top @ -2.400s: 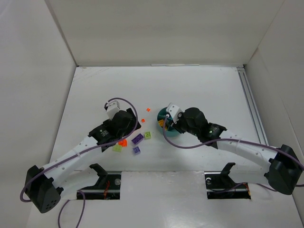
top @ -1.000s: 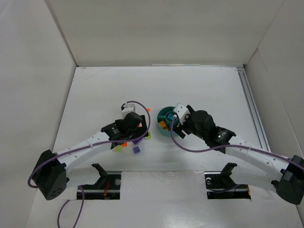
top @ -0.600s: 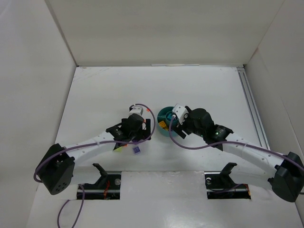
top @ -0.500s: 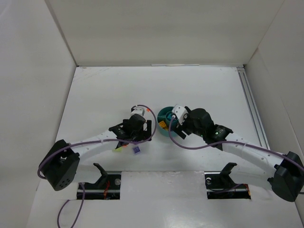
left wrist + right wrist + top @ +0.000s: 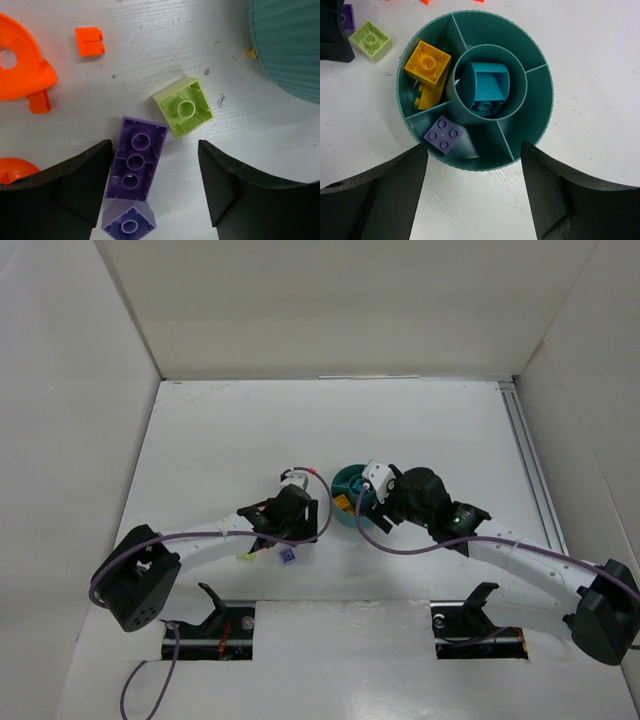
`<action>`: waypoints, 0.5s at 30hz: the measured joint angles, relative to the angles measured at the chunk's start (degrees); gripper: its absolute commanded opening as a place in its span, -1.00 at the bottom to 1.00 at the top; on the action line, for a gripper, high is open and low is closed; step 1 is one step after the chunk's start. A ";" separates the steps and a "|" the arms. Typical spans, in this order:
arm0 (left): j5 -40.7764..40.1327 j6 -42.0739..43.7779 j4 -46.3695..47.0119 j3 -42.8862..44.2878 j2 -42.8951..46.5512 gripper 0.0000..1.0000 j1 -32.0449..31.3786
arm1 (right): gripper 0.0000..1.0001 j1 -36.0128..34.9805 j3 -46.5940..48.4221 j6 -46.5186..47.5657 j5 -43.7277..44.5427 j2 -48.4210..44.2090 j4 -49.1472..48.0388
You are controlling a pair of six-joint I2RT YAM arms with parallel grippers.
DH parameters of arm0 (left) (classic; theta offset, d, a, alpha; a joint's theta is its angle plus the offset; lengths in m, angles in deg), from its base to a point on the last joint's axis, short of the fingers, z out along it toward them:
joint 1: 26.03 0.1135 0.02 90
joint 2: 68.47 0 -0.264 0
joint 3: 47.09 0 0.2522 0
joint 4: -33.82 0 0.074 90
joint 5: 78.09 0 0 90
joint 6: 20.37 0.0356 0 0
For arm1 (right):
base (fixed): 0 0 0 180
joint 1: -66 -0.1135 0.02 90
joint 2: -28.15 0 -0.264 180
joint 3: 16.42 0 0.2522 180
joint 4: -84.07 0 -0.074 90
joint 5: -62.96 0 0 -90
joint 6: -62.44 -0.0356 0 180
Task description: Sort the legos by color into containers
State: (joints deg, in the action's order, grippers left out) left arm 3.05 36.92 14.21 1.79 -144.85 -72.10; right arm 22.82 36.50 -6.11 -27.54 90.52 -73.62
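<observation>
Our left gripper (image 5: 155,167), jaws apart, straddles the three-stud purple brick (image 5: 136,159), which lies lengthwise between them, close against one jaw.

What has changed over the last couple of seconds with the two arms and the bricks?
The left gripper swung right toward the dish; its open jaws now straddle the long purple brick without gripping it. The right gripper shifted slightly and hovers over the dish. The dish and the small purple brick stayed put.
</observation>
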 measured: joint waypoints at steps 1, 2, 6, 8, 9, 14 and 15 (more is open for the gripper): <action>0.02 -0.15 -0.07 -0.07 0.00 0.27 -0.11 | 0.59 0.00 0.00 0.00 0.00 0.00 0.00; -0.04 -0.61 -0.22 -0.15 0.00 0.27 -0.46 | 0.59 0.00 0.00 0.00 0.00 0.00 0.00; -0.90 -1.97 -1.20 -0.17 -0.31 0.12 -2.45 | 0.59 0.00 0.00 0.00 -0.02 0.00 0.00; -2.14 -2.71 -1.36 -0.13 -0.68 -0.01 -3.61 | 0.59 0.00 0.00 0.00 0.00 0.00 0.00; -2.62 -2.93 -1.38 -0.04 -0.85 -0.05 -4.02 | 0.59 0.00 0.00 0.00 0.00 0.00 0.00; -4.35 -4.50 -3.06 1.79 -2.67 -0.51 -5.20 | 0.59 0.00 0.00 0.02 0.02 -0.04 0.00; -4.72 -4.76 -3.52 2.25 -2.99 -0.51 -5.35 | 0.59 0.00 0.00 0.00 0.04 -0.09 0.00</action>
State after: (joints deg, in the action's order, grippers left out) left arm -1.67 32.16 10.70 4.04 -147.85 -77.45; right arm 22.82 36.50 -6.11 -27.49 90.43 -73.62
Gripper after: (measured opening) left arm 0.332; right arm 0.796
